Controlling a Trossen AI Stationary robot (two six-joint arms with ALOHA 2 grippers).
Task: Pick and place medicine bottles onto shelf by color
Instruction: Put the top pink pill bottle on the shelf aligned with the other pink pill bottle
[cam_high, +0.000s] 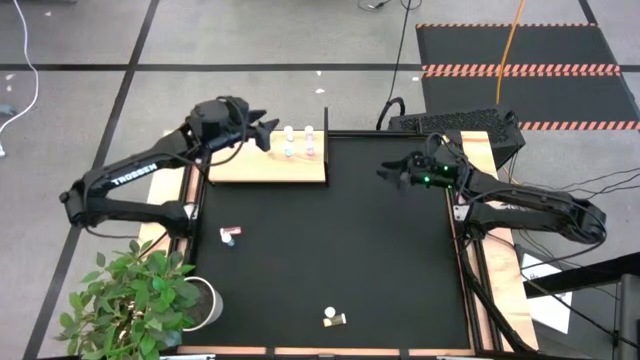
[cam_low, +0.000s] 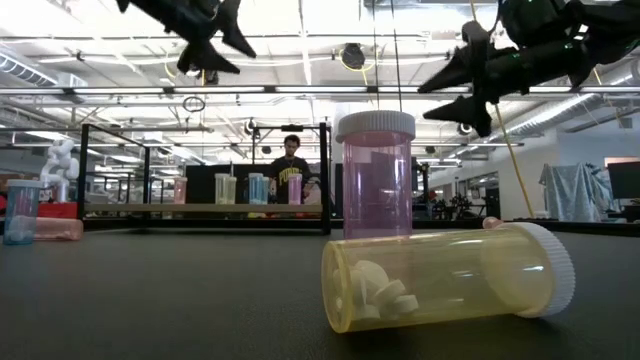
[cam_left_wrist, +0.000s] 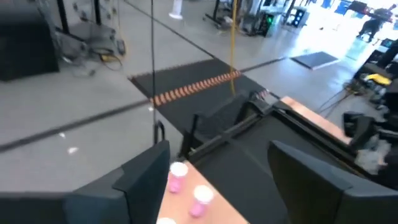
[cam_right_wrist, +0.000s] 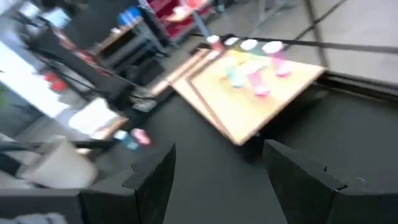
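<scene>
On the left, the left gripper (cam_high: 268, 133) hangs over the shelf (cam_high: 240, 167), jaws open and empty, just beside the upright bottles (cam_high: 299, 141) grouped at the shelf's far right corner. Four loose bottles remain on the black mat (cam_high: 380, 250). A pink bottle (cam_high: 230, 235) lies on its side near the mat's left edge, on the near side of the shelf and well apart from the left jaws. Its long axis runs roughly across the desk. The left arm is clearly the nearer one. A yellow bottle (cam_high: 334, 319) lies at the mat's near edge, toward the middle, also on its side, far from both arms. On the right, the right gripper (cam_high: 392, 171) hovers above the mat's far right part, jaws open, holding nothing.
</scene>
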